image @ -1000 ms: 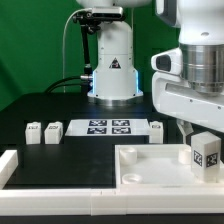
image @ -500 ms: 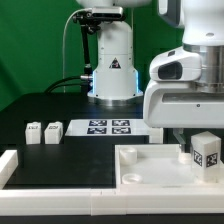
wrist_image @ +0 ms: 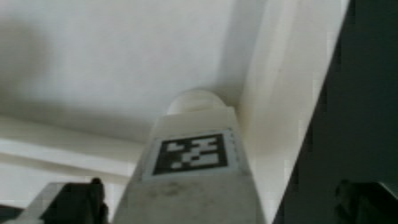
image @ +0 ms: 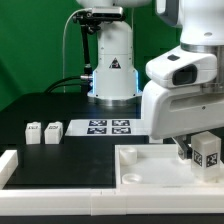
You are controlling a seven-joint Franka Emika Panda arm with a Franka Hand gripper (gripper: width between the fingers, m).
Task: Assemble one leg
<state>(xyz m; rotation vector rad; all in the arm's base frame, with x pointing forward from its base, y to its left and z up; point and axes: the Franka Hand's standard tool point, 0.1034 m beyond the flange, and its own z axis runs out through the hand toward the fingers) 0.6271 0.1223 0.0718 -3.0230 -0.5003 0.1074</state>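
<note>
Four legs show in the exterior view, one of them mostly hidden behind the gripper, all small stubby white blocks. Two of them (image: 32,132) (image: 53,130) sit side by side on the dark worktop (image: 45,105) toward the exterior view's left, just beside one end of the one marker board (image: 108,127). The third leg (image: 208,152) is well apart from them at the exterior view's right, on the one large white panel (image: 150,172) and just under the one white arm (image: 185,85). This leg is taller than it is wide there and shows a black-and-white square tag on the face turned to the camera. In the wrist view the same leg (wrist_image: 192,155) looks like a pale, narrow block with a rounded far end, its tag facing the camera and the white panel behind it. Two dark fingers (wrist_image: 75,203) appear at the edge of the wrist picture, one on each side of the leg. They are spread wide, with a clear gap between each and the block, so they grip nothing. One white angled bar (image: 10,165) lies on the worktop at the exterior view's far left.
</note>
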